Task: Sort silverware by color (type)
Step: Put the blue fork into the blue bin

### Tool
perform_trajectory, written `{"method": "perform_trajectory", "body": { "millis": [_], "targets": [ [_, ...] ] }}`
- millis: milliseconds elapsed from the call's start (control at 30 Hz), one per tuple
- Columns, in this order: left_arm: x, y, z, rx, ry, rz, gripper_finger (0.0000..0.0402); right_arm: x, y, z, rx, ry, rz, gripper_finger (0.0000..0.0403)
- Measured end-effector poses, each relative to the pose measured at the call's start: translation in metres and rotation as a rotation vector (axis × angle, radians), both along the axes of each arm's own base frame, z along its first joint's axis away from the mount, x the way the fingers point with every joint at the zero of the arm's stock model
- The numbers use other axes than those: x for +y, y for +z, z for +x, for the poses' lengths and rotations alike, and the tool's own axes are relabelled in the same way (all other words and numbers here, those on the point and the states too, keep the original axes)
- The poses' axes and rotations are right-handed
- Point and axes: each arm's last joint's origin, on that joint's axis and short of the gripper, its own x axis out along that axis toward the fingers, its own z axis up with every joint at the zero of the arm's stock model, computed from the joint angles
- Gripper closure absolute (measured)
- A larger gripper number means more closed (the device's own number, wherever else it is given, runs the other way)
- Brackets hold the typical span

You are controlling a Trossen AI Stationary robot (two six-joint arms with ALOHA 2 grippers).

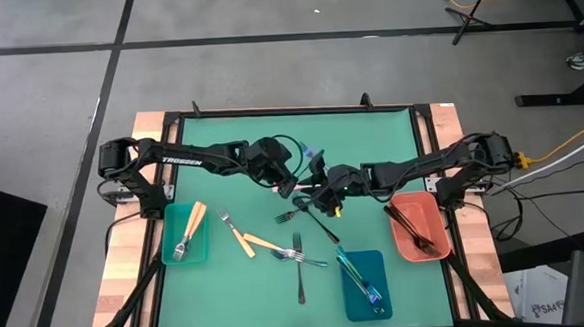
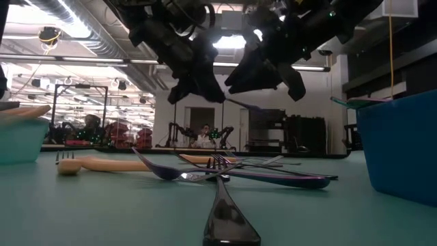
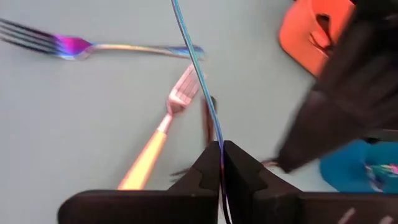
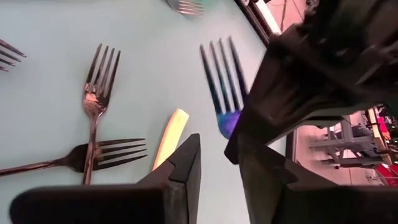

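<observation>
An iridescent blue fork (image 4: 221,74) hangs in the air over the middle of the green table, with my left gripper (image 3: 222,155) shut on it. My right gripper (image 4: 221,162) stands open right beside it, its fingers short of the fork's neck. In the low view both grippers hover above the table with the fork (image 2: 247,106) between them. Loose silverware lies on the mat below: orange-handled forks (image 1: 241,236), a dark fork (image 1: 300,268), a black fork (image 1: 320,222) and another iridescent piece (image 3: 124,47). My left gripper pinches the blue fork's handle (image 3: 217,140) between its two fingers, with the flat sides against the fingers and the thin edge showing. The tine end (image 4: 217,62) reaches out past the fingertips. The fork is lifted clear of the table.
Three small trays sit near the front edge: a teal one (image 1: 168,252) at the left with orange-handled pieces, a blue one (image 1: 351,299) in the middle-right with iridescent pieces, and a salmon-red one (image 1: 409,249) at the right with black pieces. The table's far half is mostly bare mat.
</observation>
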Motion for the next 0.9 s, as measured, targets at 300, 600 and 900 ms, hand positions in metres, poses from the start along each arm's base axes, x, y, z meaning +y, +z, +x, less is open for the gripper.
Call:
{"method": "perform_trajectory", "body": {
  "millis": [300,600,900],
  "targets": [
    [0.005,0.003,0.002,-0.020,0.082,0.124,0.0400,-0.001,0.036,-0.016,-0.134,-0.080,0.141,0.0301],
    [0.007,0.019,0.012,-0.210,0.085,0.195,0.0400,-0.005,0.089,-0.064,-0.265,-0.211,0.296,0.0301],
    [0.003,0.030,0.018,-0.318,0.082,0.285,0.0400,-0.012,0.128,-0.129,-0.398,-0.405,0.503,0.0301]
  ]
}}
